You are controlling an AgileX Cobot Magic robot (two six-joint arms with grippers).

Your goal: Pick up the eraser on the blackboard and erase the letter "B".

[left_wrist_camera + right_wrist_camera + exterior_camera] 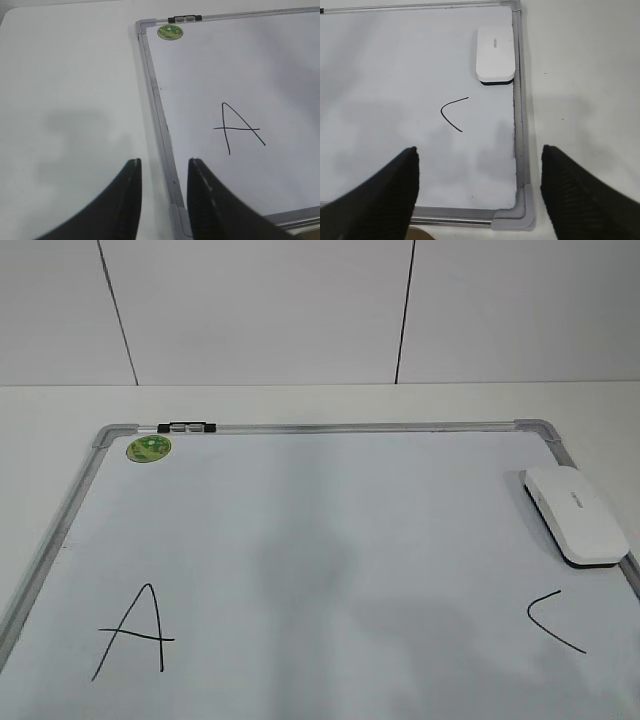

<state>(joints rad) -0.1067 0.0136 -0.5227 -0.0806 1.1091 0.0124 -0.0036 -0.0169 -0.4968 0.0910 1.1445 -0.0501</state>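
The blackboard [330,530] is a white board with a silver frame lying flat on the table. The white eraser [578,514] lies on the board against its right frame, near the far right corner; it also shows in the right wrist view [495,54]. No letter "B" shows on the board; the middle is blank. A black "A" [135,632] is at the left and a black "C" [552,620] at the right. My left gripper [164,165] is open and empty above the board's left frame. My right gripper [479,155] is wide open and empty above the near right corner.
A round green sticker [148,448] sits in the board's far left corner, beside a black clip [186,427] on the top frame. The white table [70,100] lies around the board. A white tiled wall stands behind.
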